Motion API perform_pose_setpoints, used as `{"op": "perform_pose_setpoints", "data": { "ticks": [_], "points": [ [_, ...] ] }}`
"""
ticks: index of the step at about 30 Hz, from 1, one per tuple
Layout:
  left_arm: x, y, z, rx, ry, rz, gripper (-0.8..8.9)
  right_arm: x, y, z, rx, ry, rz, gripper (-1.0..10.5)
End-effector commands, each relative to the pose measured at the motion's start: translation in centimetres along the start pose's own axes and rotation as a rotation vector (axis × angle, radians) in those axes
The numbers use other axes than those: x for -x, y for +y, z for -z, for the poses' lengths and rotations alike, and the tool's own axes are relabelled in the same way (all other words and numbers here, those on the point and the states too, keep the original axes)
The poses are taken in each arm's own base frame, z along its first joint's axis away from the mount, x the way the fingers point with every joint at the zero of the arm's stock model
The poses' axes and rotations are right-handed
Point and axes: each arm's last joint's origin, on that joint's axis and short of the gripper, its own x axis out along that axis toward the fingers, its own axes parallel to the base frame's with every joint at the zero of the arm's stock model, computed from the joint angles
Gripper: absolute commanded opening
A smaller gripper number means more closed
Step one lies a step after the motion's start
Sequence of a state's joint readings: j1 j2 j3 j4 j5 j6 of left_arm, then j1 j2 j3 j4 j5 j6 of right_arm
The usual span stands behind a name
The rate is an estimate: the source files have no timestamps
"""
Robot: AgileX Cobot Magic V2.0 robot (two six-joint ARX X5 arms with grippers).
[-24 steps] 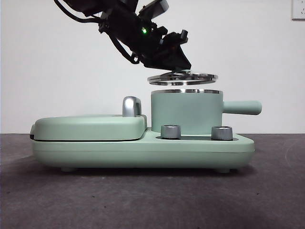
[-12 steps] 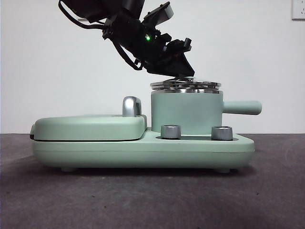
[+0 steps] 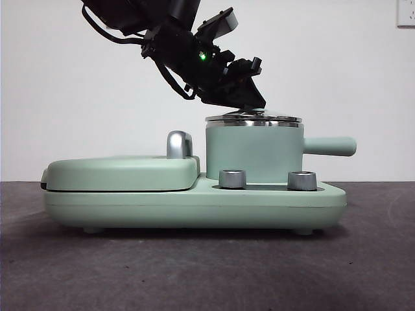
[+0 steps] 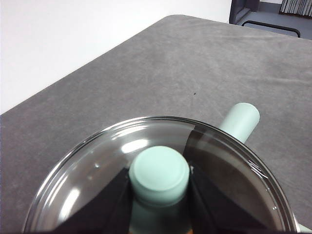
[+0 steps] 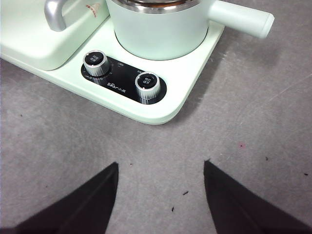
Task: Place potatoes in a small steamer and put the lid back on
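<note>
Lid drop is finishing: since the earlier front frames the round glass lid with steel rim and mint-green knob (image 3: 253, 119) has been coming down from a clear gap above the pot, and now it is sitting level on the rim with no gap showing.

Going left to right in the front view: flat mint-green griddle cover (image 3: 120, 173) is lying closed on the mint-green cooker base (image 3: 194, 206), with a curved steel handle (image 3: 179, 144) standing just beside the pot. Then the small steamer, a mint-green cylindrical pot with steel rim (image 3: 253, 152), is sitting on the base behind two steel control knobs (image 3: 233, 179), its straight green side handle (image 3: 329, 146) pointing right.

Left gripper (image 4: 159, 187) is coming in from upper left, jaws closed narrow on the lid knob (image 4: 159, 175), one jaw on each side of it in the left wrist view. It is not yet letting go.

Right gripper (image 5: 161, 200) is waiting well apart over the grey tabletop (image 5: 243, 146), jaws spread wide and holding nothing.

Potato: not visible. Glare and jaw shadows through the glass are hiding the pot's inside, so I cannot confirm it is loaded.

Judgement: lid step is looking essentially done. What is left is releasing the knob and lifting the arm clear without dragging the lid off centre.
</note>
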State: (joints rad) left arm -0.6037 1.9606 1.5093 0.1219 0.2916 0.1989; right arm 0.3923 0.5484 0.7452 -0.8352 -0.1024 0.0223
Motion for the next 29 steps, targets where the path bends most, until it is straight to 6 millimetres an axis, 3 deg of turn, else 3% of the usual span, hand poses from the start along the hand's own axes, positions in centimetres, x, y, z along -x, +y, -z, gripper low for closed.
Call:
{"op": "perform_pose_setpoints", "data": {
  "ticks": [1, 17, 22, 29],
  "points": [
    [-0.69, -0.29, -0.46, -0.018, -0.017, 0.012, 0.06, 0.03, 0.05, -0.19, 0.015, -0.005, -0.001, 2.7],
    [-0.78, -0.71, -0.12, -0.008, 0.023, 0.028, 0.13, 0.03, 0.05, -0.19, 0.015, -0.005, -0.001, 2.7],
    [-0.78, -0.69, -0.19, -0.001, 0.016, 0.025, 2.39, 0.03, 0.05, -0.18, 0.015, -0.003, -0.001, 2.7],
    [-0.13, -0.71, -1.07, 0.002, -0.009, 0.02, 2.53, 0.03, 0.04, -0.09, 0.014, 0.006, -0.001, 2.7]
  ]
}}
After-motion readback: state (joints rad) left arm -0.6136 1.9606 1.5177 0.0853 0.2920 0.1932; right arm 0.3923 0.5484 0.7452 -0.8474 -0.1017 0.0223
